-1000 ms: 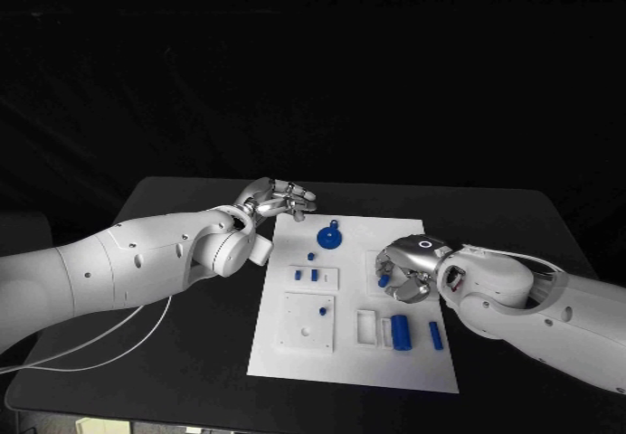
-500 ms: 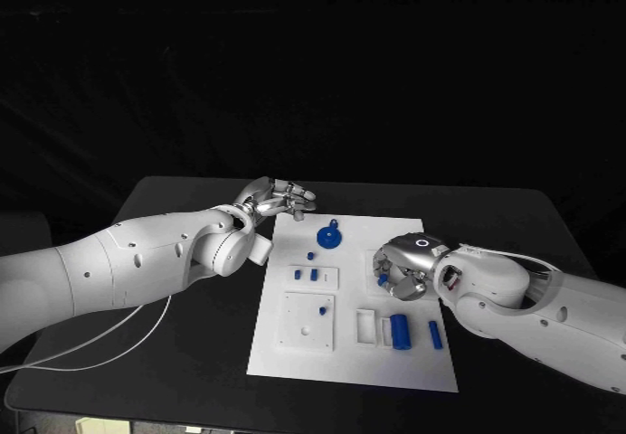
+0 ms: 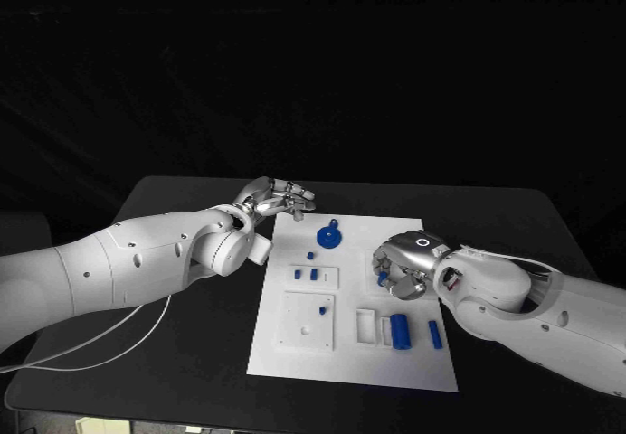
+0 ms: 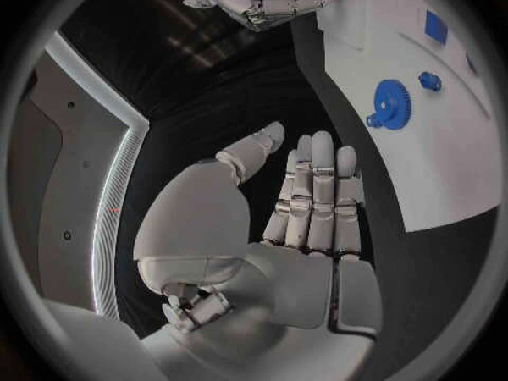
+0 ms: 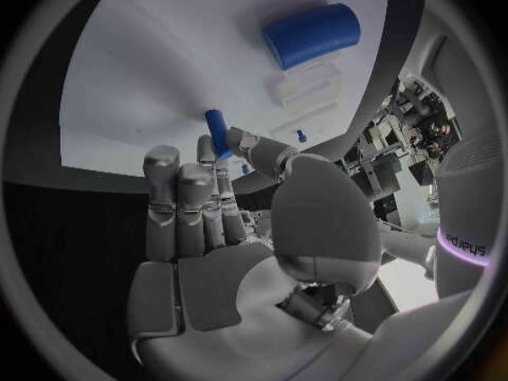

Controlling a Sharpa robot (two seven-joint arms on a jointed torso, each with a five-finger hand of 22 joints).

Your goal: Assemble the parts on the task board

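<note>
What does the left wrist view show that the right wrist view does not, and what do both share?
Left wrist view alone: the round blue toothed gear lying on the board, and the left hand, fingers straight, holding nothing. Right wrist view alone: the large blue cylinder beside a white raised block. Both show the white task board and the right hand pinching a small blue peg.

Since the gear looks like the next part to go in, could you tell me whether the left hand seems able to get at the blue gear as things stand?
Probably yes. The left hand hovers open beside the task board's far corner, and the blue gear lies uncovered near that end. The right hand is farther along the board, out of the way.
</note>
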